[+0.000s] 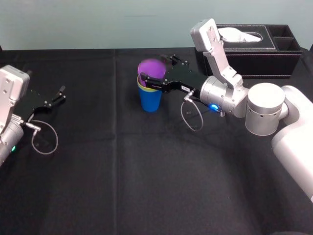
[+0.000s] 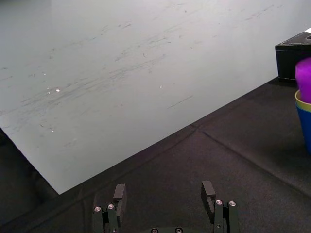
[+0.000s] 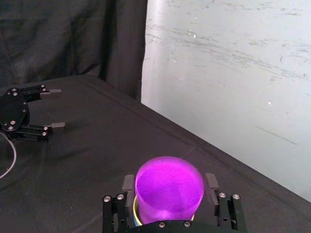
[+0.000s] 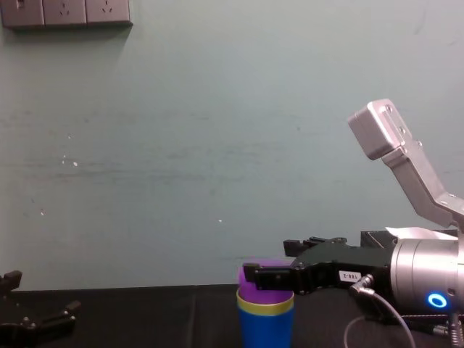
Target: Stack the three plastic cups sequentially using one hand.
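Observation:
The blue cup (image 1: 150, 102) stands upright on the black cloth at centre back. The yellow-green cup (image 1: 142, 85) is nested in it, with only its rim showing. The purple cup (image 1: 150, 67) sits in the yellow-green one and sticks out above it, slightly blurred. My right gripper (image 1: 157, 72) reaches in from the right and is open, with one finger (image 3: 128, 182) on each side of the purple cup (image 3: 169, 187), a thin gap at both. From the chest, the purple cup (image 4: 251, 293) tops the stack above the yellow-green band (image 4: 264, 307) and the blue cup (image 4: 264, 330). My left gripper (image 1: 62, 94) rests open at the far left.
A black leather tissue box (image 1: 254, 49) stands at the back right, behind the right arm. A pale wall runs along the table's far edge. Loose cable loops hang by each wrist, one (image 1: 191, 115) just right of the cups.

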Controlling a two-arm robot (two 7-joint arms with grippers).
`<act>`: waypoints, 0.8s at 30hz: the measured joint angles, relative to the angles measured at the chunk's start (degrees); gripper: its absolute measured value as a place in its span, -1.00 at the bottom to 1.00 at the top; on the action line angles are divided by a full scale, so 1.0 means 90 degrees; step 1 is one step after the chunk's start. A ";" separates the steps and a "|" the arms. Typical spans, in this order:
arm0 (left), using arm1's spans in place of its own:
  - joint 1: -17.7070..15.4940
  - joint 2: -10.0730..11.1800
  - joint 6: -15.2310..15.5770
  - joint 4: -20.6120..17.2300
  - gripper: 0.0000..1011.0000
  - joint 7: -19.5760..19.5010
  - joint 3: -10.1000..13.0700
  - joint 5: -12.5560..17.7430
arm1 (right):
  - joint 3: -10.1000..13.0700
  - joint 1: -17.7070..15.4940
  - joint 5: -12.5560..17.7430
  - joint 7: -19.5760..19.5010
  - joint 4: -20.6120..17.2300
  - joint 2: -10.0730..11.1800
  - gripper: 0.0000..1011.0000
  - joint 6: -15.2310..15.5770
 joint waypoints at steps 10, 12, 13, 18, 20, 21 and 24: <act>0.0000 0.0000 0.0000 0.0000 1.00 0.0000 0.0000 0.0000 | 0.0000 0.0001 0.0003 0.0001 0.0000 0.0000 0.98 -0.0001; 0.0000 0.0000 0.0000 0.0000 1.00 0.0000 0.0000 0.0000 | 0.0009 -0.0017 0.0002 -0.0004 -0.0038 0.0010 0.98 -0.0014; 0.0000 0.0000 0.0000 0.0000 1.00 0.0000 0.0000 0.0000 | 0.0057 -0.0098 -0.0004 -0.0088 -0.0163 0.0041 0.98 -0.0065; 0.0000 0.0000 0.0000 0.0000 1.00 0.0000 0.0000 0.0000 | 0.0275 -0.0384 -0.0034 -0.0442 -0.0522 0.0114 0.98 -0.0197; 0.0000 0.0000 0.0000 0.0000 1.00 0.0000 0.0000 0.0000 | 0.0496 -0.0656 -0.0040 -0.0756 -0.0811 0.0145 0.98 -0.0300; 0.0000 0.0000 0.0000 0.0000 1.00 0.0000 0.0000 0.0000 | 0.0556 -0.0732 -0.0044 -0.0838 -0.0887 0.0151 0.98 -0.0330; 0.0000 0.0000 0.0000 0.0000 1.00 0.0000 0.0000 0.0000 | 0.0781 -0.1035 -0.0100 -0.1180 -0.1177 0.0163 0.98 -0.0389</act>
